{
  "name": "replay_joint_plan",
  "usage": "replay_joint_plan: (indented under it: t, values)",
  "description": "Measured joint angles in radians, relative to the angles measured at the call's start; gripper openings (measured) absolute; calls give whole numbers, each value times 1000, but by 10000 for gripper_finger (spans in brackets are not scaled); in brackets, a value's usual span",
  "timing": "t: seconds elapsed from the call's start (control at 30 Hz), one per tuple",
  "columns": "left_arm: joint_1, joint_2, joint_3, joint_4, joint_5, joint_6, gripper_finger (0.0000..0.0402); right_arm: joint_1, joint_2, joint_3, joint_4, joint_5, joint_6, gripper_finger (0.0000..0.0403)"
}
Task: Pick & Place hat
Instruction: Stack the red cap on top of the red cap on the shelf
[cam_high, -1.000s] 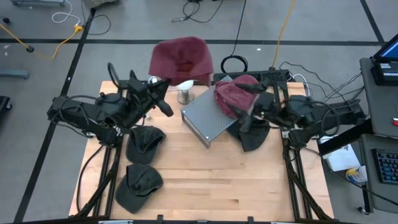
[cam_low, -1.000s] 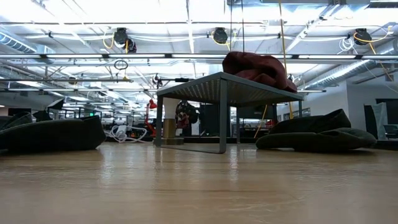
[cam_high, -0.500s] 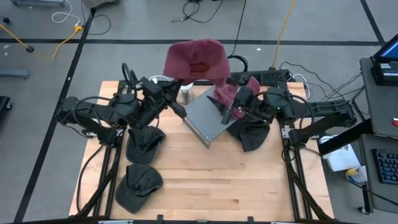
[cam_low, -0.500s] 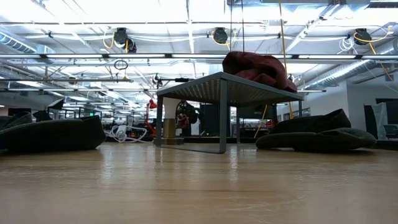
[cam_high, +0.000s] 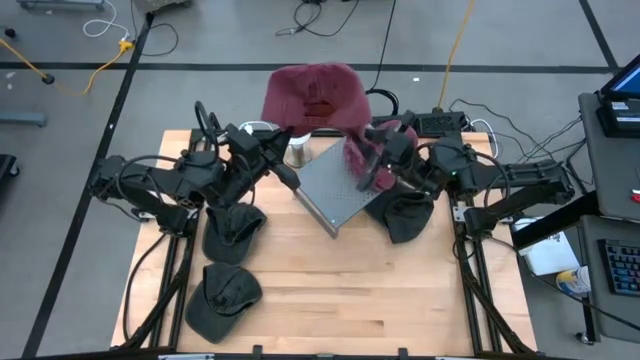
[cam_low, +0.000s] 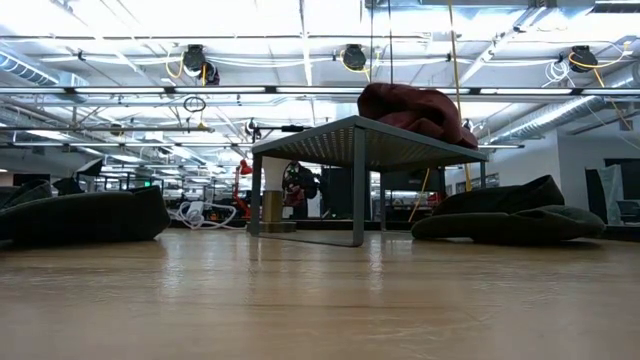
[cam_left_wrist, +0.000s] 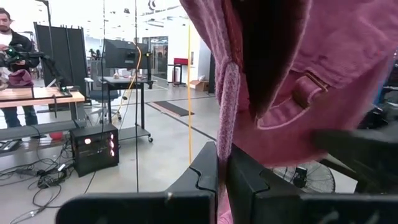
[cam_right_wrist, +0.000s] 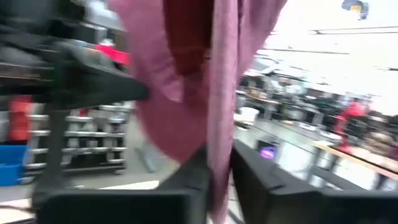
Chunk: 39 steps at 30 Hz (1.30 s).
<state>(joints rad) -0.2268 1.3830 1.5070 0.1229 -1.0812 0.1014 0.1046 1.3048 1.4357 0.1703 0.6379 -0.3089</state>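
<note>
Both pincers now pinch the red hat (cam_high: 315, 95): right pincer (cam_high: 368, 165) has clamped since earlier.

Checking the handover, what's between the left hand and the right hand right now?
In the high view the maroon hat hangs between the left hand and right hand; both wrist views show fabric pinched in each hand.

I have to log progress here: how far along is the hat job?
Done: one maroon hat lies on the grey metal stand. In hand: both the left gripper and right gripper pinch a second maroon hat held aloft. Left: placing it; three dark caps remain on the table.
</note>
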Motion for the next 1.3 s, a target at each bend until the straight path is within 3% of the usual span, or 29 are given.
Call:
replay_joint_plan:
  t: [0.07, 0.23, 0.43, 0.63, 0.9, 1.13, 1.3]
  values:
    - [-1, 0, 0, -1, 5, -1, 11, 0, -3, 0, 3, 38, -18, 14]
    - [-2, 1, -1, -16, 15, 5, 64, 4, -15, 0, -16, 88, -43, 7]
    - [-27, -16, -2, -117, 11, -42, 128, 30, -58, -1, -26, 149, -194, 5]
    - [-42, -47, -1, -227, -27, -146, 166, 43, -108, 0, -14, 260, -371, 4]
    - [-41, -112, -2, -331, 80, -454, 174, 43, -154, -1, -15, 355, -574, 4]
    - [-34, -153, -2, -328, 207, -687, 174, 44, -177, -1, -17, 361, -767, 4]
    - [-29, -161, -2, -313, 252, -735, 175, 43, -181, -1, -18, 361, -825, 4]
